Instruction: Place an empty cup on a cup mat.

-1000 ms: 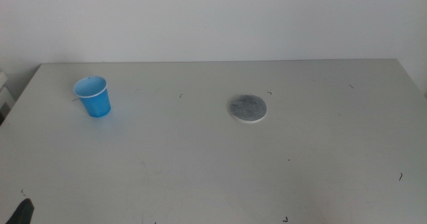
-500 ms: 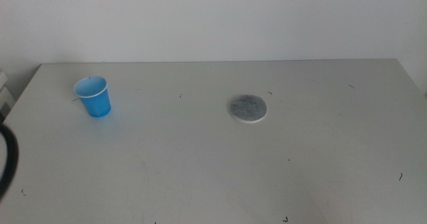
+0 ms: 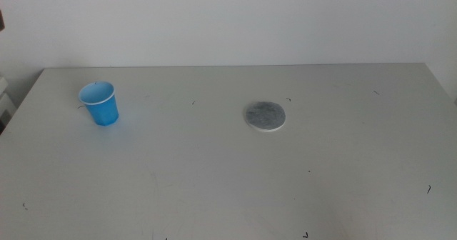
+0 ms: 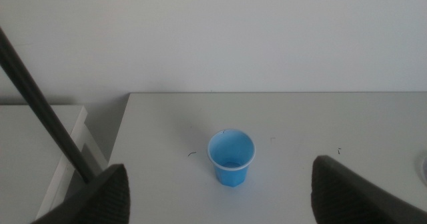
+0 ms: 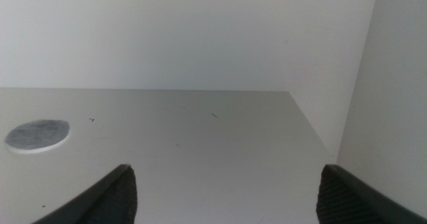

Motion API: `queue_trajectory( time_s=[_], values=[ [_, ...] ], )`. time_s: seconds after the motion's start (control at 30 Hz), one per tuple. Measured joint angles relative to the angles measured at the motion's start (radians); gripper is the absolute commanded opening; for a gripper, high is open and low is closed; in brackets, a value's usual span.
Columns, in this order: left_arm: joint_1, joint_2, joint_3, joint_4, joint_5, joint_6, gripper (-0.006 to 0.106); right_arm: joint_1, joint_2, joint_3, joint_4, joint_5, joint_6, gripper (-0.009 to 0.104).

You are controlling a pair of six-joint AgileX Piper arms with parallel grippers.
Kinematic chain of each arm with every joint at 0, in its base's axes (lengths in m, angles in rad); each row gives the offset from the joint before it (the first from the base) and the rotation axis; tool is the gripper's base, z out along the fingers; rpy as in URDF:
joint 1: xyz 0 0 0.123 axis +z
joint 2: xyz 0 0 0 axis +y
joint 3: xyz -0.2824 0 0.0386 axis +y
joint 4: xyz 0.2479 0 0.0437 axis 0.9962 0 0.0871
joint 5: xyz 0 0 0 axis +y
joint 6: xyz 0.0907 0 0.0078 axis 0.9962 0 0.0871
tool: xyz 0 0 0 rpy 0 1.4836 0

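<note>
The blue cup [image 3: 98,103] stands upright and empty at the far left of the white table [image 3: 214,183]. The grey cup mat [image 3: 265,116] lies flat near the table's middle, well to the right of the cup, with nothing on it. Neither gripper shows in the middle view. In the left wrist view my left gripper [image 4: 219,164] is open and empty, raised and set back from the cup [image 4: 231,157], which shows between its jaws. In the right wrist view my right gripper [image 5: 227,167] is open and empty, with the mat [image 5: 37,135] far off to one side.
A white side unit [image 4: 40,131] stands beyond the table's left edge, with a thin dark rod [image 4: 37,97] slanting across it. A white wall runs behind the table. A white panel [image 5: 400,84] stands past the table's right edge.
A dark part of the left arm that showed at the lower left edge of the middle view has risen out of sight. The cup and the mat have not moved.
</note>
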Motion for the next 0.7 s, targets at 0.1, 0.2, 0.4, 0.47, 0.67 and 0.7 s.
queue_trajectory(
  time_s=[0.1, 0.2, 0.4, 0.47, 0.67, 0.7],
  values=[
    [0.000, 0.099, -0.105, 0.000, 0.052, 0.007, 0.093, 0.000, 0.000, 0.000, 0.000, 0.000, 0.000, 0.094],
    [0.000, 0.186, -0.199, 0.000, 0.099, 0.023, 0.093, 0.000, 0.000, 0.000, 0.000, 0.000, 0.000, 0.094],
    [0.000, 0.348, -0.360, 0.008, 0.162, 0.037, 0.093, 0.000, 0.000, 0.000, 0.000, 0.000, 0.000, 0.094],
    [-0.001, 0.404, -0.409, 0.020, 0.167, 0.037, 0.093, 0.000, 0.000, 0.000, 0.000, 0.000, 0.000, 0.094],
    [-0.001, 0.549, -0.513, 0.029, 0.157, 0.031, 0.093, 0.000, 0.000, 0.000, 0.000, 0.000, 0.000, 0.094],
    [-0.001, 0.568, -0.518, 0.033, 0.149, 0.026, 0.093, 0.000, 0.000, 0.000, 0.000, 0.000, 0.000, 0.094]
  ],
)
